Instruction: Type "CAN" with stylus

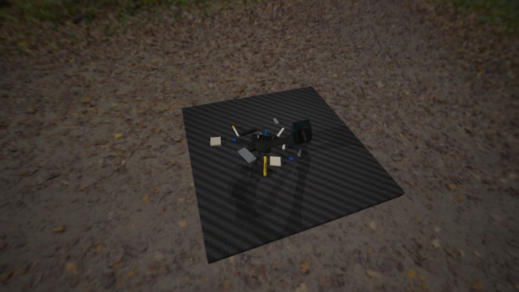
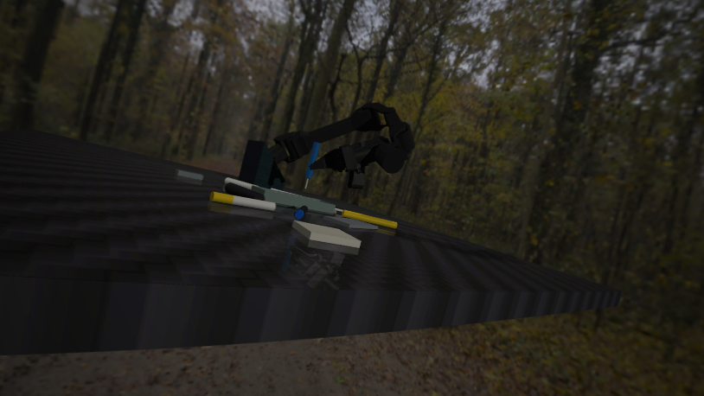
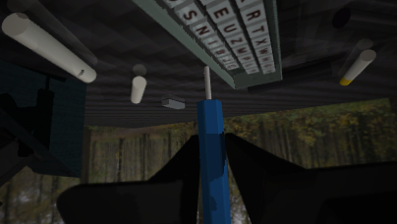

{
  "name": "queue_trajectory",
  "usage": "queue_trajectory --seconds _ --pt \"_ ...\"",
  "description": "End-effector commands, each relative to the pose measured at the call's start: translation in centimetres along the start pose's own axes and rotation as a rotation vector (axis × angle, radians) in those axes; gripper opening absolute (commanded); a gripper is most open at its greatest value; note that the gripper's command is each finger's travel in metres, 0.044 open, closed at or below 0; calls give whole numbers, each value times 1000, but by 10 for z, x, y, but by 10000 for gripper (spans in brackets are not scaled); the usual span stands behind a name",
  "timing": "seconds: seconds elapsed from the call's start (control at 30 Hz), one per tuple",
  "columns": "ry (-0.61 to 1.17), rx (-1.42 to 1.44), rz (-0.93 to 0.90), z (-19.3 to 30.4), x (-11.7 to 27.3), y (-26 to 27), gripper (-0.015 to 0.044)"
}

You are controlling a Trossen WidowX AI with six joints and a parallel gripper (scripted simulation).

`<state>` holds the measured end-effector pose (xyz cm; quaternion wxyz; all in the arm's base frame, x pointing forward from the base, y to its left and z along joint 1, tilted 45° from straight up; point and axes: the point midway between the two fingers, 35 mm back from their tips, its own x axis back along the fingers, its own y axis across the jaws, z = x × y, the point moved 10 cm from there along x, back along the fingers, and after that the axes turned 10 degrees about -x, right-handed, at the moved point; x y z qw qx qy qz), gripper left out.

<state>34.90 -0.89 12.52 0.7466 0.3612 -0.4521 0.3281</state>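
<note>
The blue stylus [image 1: 266, 132] [image 2: 313, 156] [image 3: 212, 162] is held between the fingers of my gripper [image 2: 312, 166] [image 3: 211, 140], which is shut on it. It stands nearly upright, slightly tilted, with its thin pale tip down. In the exterior view the tip is a little above the grey-green keyboard [image 2: 300, 201] [image 3: 259, 81]. In the wrist view the tip appears near the keyboard's long edge, beside the row with S, N and I. The C key cannot be made out. In the top view the arm hides most of the keyboard.
A yellow marker [image 1: 264, 166] [image 2: 370, 219], cream blocks [image 1: 215, 141] [image 1: 275, 161] and a grey slab [image 1: 247, 155] lie around the keyboard. A yellow-white marker [image 1: 235, 131] [image 2: 252, 202] [image 3: 359, 68] and white pieces [image 3: 49, 48] [image 3: 139, 89] lie nearby.
</note>
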Motion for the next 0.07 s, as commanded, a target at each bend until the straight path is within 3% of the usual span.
queue_trajectory --seconds 0.0,0.03 --pt "0 0 0 0 0 0 81" --pt "0 0 0 0 0 0 81"
